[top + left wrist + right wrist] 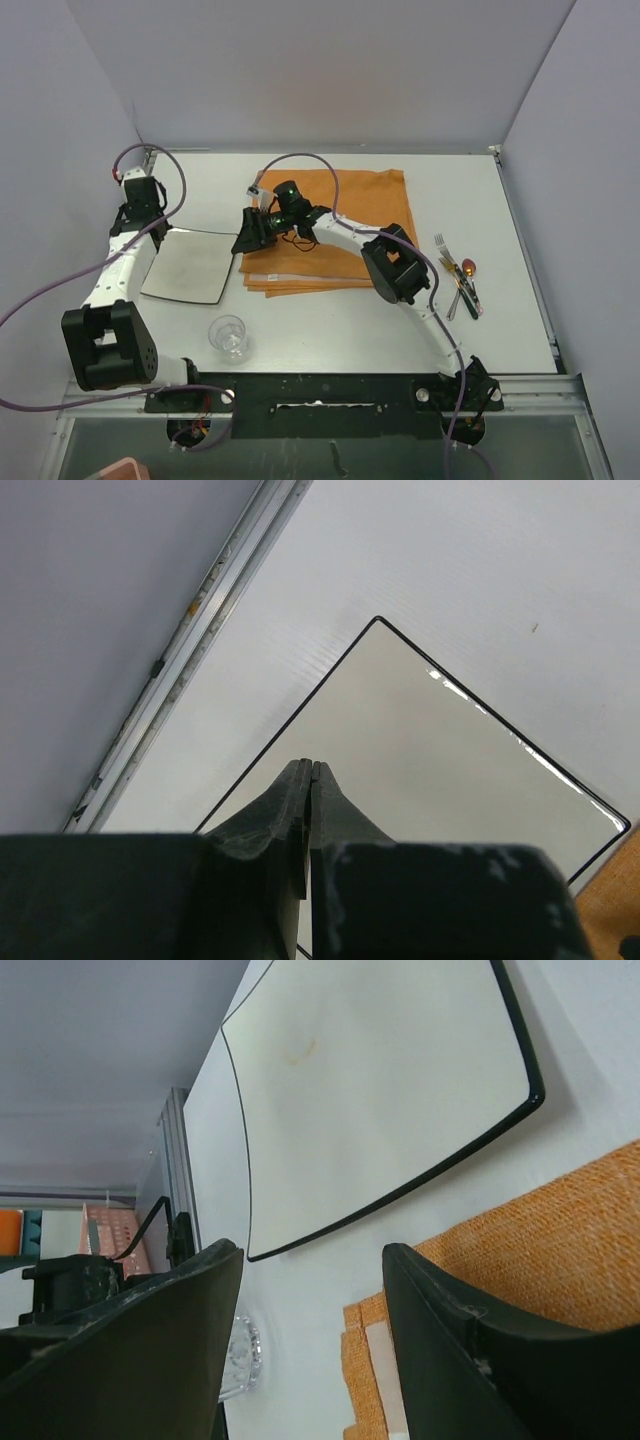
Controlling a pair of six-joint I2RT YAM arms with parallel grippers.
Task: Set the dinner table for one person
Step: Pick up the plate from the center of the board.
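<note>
On the counter (500,250) we see the left claw (311,770) pressed together over the white plate (430,770). The right claw (312,1260) hangs spread and empty at the edge of the orange placemat (560,1240).

Top external: fixed, high behind the arm bases, facing down and forward over the whole pale grey-white rectangular surface (320,330).
Left wrist: close and low, looking past the left jaws onto the square white black-rimmed plate (420,780).
Right wrist: close, looking between the right jaws at the same plate and the folded orange cloth placemat (560,1240).
Shared by all three views: the plate.
</note>
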